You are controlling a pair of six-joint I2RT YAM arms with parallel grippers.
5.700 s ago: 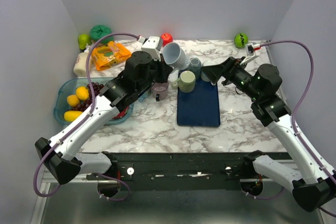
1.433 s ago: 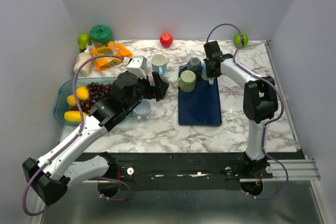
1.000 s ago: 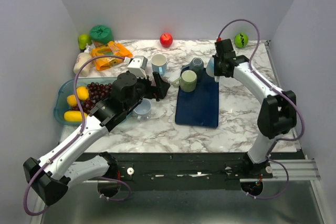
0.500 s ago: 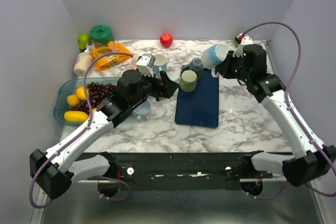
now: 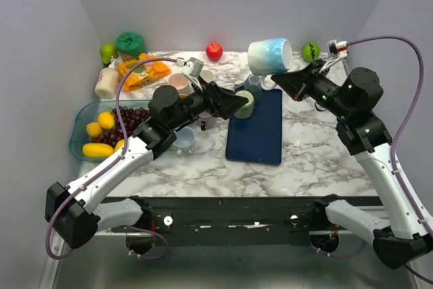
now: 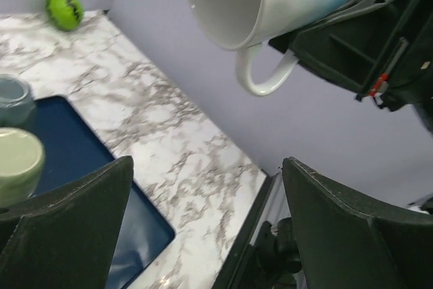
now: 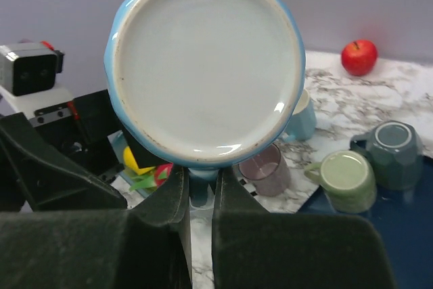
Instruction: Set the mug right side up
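Right tool (image 7: 201,194) tight on the sideways mug (image 5: 269,55), high in free air by the mat's (image 5: 257,139) far edge; left tool (image 6: 206,228) wide.

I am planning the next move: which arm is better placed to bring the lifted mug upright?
Left. The right gripper already holds the blue-and-white mug sideways in the air, but its mouth points away from that gripper, so the left should take it to turn it upright. The left gripper is open and empty.

A robotics lab test cell: plain lavender walls (image 5: 237,5) box in a marble-patterned bench (image 5: 304,160), a black rail (image 5: 230,220) along its near edge carries cabled robot arms (image 5: 115,167), and a red apple (image 5: 214,51) sits far back.
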